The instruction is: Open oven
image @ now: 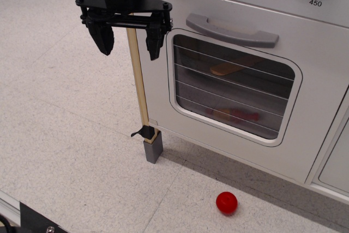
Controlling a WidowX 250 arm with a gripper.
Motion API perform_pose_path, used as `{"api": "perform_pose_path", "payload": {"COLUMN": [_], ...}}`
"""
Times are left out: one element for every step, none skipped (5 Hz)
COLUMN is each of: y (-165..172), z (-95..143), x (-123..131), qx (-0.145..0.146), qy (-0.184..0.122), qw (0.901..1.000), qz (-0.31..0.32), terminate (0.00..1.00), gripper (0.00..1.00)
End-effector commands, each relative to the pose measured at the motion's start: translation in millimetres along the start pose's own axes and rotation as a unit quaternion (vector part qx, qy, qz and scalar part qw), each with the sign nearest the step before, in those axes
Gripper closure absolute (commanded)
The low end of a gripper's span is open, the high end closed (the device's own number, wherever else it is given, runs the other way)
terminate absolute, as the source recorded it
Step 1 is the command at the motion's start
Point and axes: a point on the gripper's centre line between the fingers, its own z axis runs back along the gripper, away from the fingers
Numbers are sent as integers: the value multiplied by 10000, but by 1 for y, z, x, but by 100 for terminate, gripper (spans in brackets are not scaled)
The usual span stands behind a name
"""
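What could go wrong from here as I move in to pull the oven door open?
The gripper hangs open to the left of the grey handle, in front of the wooden corner post; a straight sideways move could probably snag a finger on the post. The handle looks shallow, so the fingers might slip off. If the oven door swings downward, it could hit the red ball on the floor.

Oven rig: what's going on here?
One arm is set to open the toy oven. Its black gripper hangs open by the oven's left wooden frame post, left of the grey bar handle, gripping nothing. The door looks shut; racks show through the window. A red ball lies on the floor in front.
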Motion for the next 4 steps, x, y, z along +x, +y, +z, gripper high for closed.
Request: {"api": "perform_pose_path", "payload": {"y": [0, -19, -33, -40], "z": [0, 3, 7, 16], "x": [0, 3, 10, 25], "qx": [0, -232, -509, -867], "qy": [0, -351, -595, -641], "qw": [10000, 9915, 9651, 9273], "qz": [0, 1235, 2499, 3584], "terminate": [0, 0, 0, 0], "gripper": [0, 0, 0, 0]}}
